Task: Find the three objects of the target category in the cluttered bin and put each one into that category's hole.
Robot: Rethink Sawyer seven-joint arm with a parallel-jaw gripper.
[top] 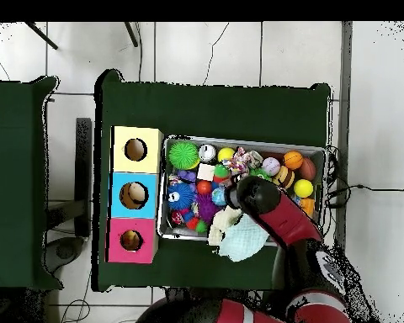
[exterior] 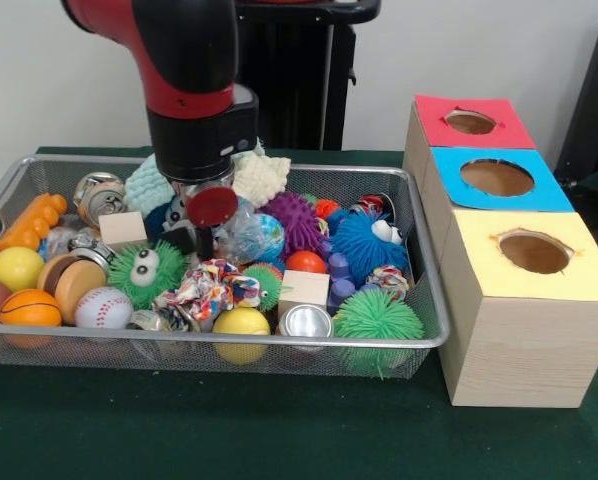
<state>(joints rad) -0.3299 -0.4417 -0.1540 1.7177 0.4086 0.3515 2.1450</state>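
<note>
arm [exterior: 184, 70] — red shell | black wrist — round red disc

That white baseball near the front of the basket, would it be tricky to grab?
Probably. The baseball is round and smooth-looking, so it may slip or roll aside if nudged. It sits wedged between a small basketball and a green googly-eyed fuzzy toy, which likely steadies it but crowds any grip.

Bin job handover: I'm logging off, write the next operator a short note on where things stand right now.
Pincer: down inside the mesh bin, among the toys near its middle; whether it is open or shut cannot be told.
Bin: still full of balls, spiky toys, wooden blocks and cans.
Box beside the bin: red hole, blue hole, yellow hole.
Done: the overhead view shows something in the blue hole; unclear what.
Left: finding and dropping the target objects.
</note>
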